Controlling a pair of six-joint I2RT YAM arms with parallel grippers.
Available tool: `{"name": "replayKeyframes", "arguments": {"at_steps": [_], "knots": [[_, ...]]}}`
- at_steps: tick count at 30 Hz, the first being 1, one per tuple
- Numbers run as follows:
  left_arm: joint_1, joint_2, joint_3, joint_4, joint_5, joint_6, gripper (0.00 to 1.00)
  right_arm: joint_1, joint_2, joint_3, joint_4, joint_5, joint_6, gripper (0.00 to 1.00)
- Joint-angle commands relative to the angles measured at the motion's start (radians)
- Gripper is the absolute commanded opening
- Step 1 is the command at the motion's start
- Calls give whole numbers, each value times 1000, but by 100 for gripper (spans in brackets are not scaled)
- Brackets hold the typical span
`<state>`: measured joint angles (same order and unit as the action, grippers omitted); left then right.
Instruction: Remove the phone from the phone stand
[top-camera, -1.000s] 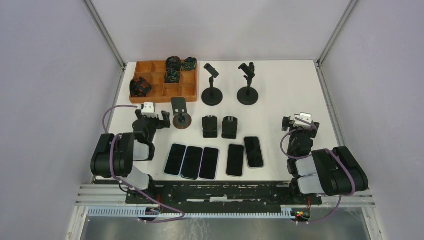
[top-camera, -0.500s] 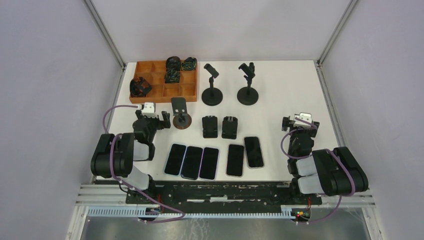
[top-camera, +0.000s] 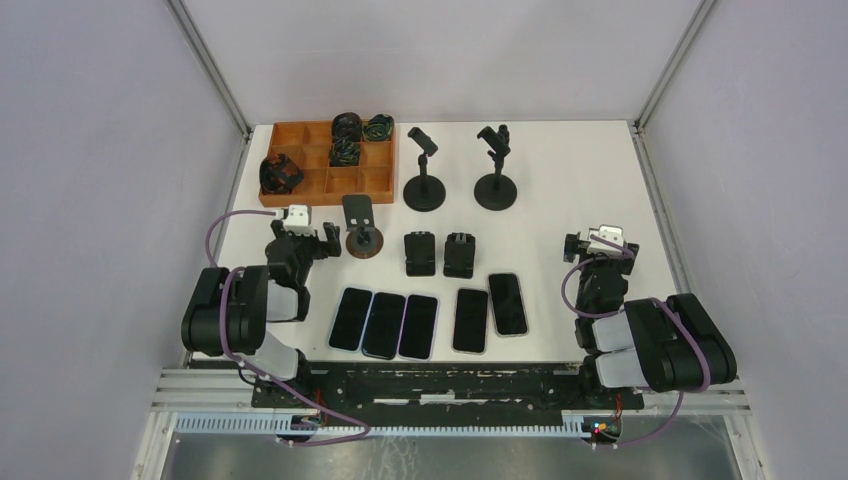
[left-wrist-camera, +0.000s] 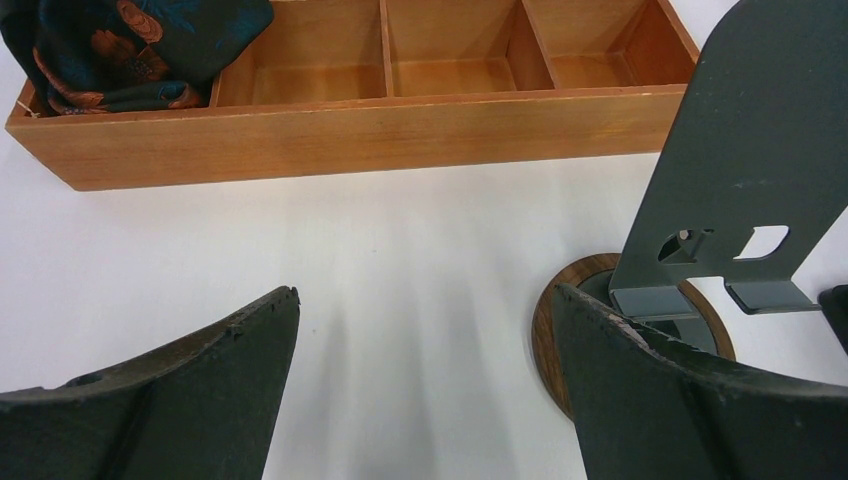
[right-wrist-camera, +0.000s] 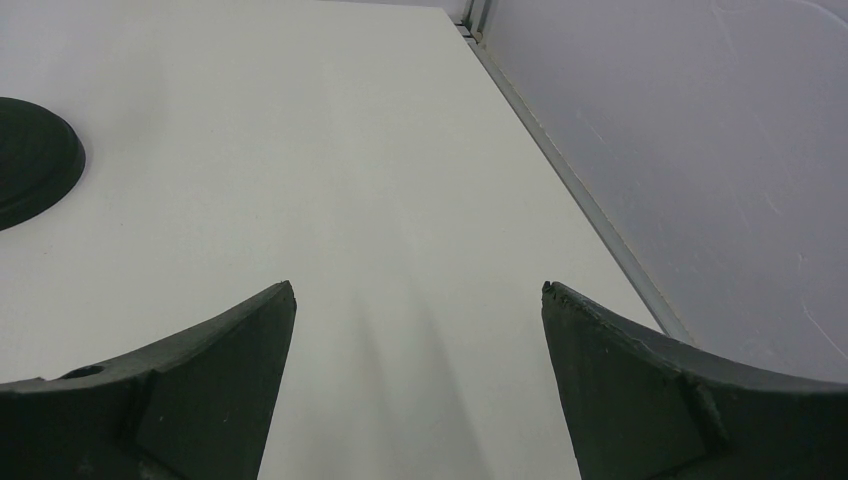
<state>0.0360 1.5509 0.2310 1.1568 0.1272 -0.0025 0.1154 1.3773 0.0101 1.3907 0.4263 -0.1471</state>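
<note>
Five phones (top-camera: 419, 325) lie flat in a row toward the table's (top-camera: 560, 190) 6 o'clock edge, between the two arms. The left jaws stand wide apart and hold nothing. The nearest phone lies at their 4 o'clock, well apart, and a wood-based stand (top-camera: 361, 230) with a grey plate sits just beside them at 3 o'clock. The right jaws are also spread and hold nothing, over bare table, with the nearest phone at their 8 o'clock. A tray (top-camera: 328, 160) sits at the table's 11 o'clock.
</note>
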Motion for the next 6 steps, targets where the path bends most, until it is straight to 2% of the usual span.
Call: {"name": "replayKeyframes", "arguments": {"at_steps": [1, 6], "knots": [[-2, -3, 16, 26, -25, 6, 100, -4, -14, -116, 46, -7, -2, 98], [-6, -9, 9, 36, -28, 6, 100, -5, -14, -117, 45, -8, -2, 98]]}}
